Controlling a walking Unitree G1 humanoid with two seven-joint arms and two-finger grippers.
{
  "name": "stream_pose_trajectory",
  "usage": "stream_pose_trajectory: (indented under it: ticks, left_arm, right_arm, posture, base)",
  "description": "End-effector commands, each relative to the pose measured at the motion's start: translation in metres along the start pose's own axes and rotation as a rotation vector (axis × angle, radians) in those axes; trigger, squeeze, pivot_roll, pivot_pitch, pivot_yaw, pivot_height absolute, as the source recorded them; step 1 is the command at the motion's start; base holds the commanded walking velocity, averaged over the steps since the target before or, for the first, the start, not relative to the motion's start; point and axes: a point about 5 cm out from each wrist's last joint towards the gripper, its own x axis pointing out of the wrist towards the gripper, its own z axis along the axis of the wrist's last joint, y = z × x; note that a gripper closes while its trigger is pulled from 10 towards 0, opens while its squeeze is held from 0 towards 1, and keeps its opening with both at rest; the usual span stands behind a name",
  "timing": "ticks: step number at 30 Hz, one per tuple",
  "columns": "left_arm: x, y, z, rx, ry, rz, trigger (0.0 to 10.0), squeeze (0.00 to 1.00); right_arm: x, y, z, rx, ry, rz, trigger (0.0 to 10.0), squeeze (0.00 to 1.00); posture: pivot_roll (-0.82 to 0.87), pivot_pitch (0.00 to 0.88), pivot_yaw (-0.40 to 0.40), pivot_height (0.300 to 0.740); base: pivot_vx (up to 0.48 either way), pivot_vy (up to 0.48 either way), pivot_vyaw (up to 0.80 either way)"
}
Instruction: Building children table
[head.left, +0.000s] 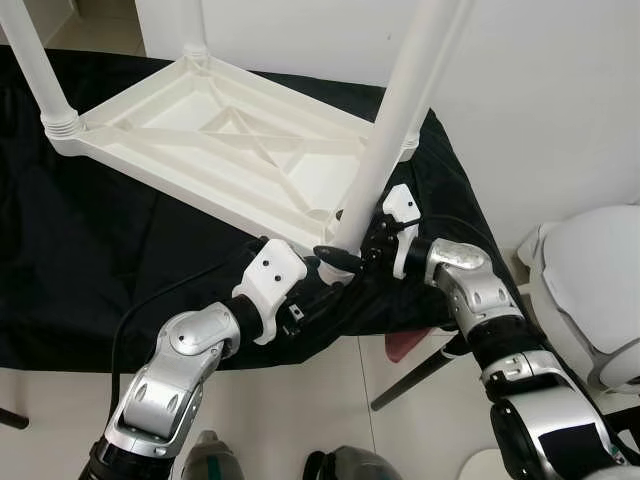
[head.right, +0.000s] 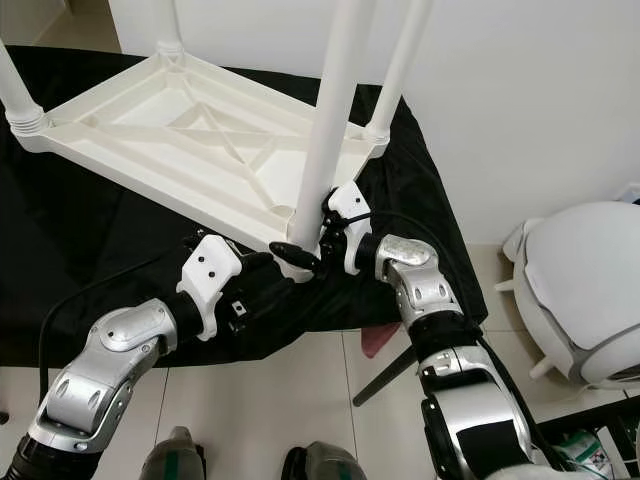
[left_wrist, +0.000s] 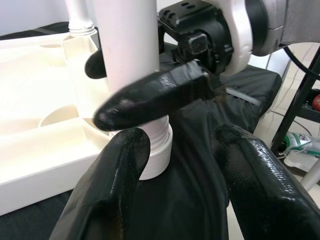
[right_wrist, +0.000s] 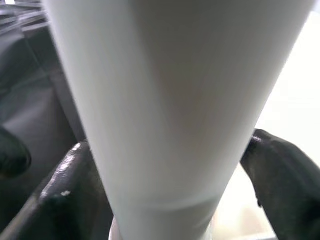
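Note:
A white plastic children's table (head.left: 230, 140) lies upside down on a black cloth, its legs pointing up. My right gripper (head.left: 340, 256) is shut on the near right leg (head.left: 400, 110) just above its threaded base, where the leg meets the table's corner. In the right wrist view that leg (right_wrist: 170, 100) stands between the two black fingers (right_wrist: 65, 185). My left gripper (head.left: 316, 280) hovers open just in front of the same corner. From the left wrist, its fingers (left_wrist: 112, 185) flank the leg's threaded collar (left_wrist: 157, 155) without touching it.
The black cloth (head.left: 90, 260) covers a low table whose front edge is right at my arms. Another white leg (head.left: 40, 70) rises at the far left corner. A white chair (head.left: 590, 290) stands on the tiled floor to the right. A white wall is behind.

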Motion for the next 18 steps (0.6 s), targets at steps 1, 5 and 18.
stream_pose_trajectory:
  ticks: [1, 5, 18]
  left_arm:
    - [0.002, -0.001, 0.001, -0.006, -0.002, 0.029, 10.0, 0.0]
    - [0.002, -0.001, 0.001, -0.006, -0.002, 0.025, 10.0, 0.0]
    - [0.006, 0.003, 0.003, 0.013, -0.004, -0.006, 10.0, 0.0]
  right_arm:
    - [0.002, 0.0, -0.005, 0.046, 0.017, -0.007, 4.6, 0.0]
    - [0.0, 0.004, -0.009, 0.045, 0.021, 0.027, 0.0, 0.0]
    - [-0.015, 0.0, -0.018, 0.028, 0.009, -0.017, 0.0, 0.0]
  posture:
    - [0.06, 0.03, -0.101, 0.74]
    - [0.06, 0.024, -0.093, 0.74]
    - [0.03, 0.003, -0.066, 0.74]
  base:
    - [0.0, 0.0, 0.0]
    - [0.0, 0.0, 0.0]
    - [0.0, 0.0, 0.0]
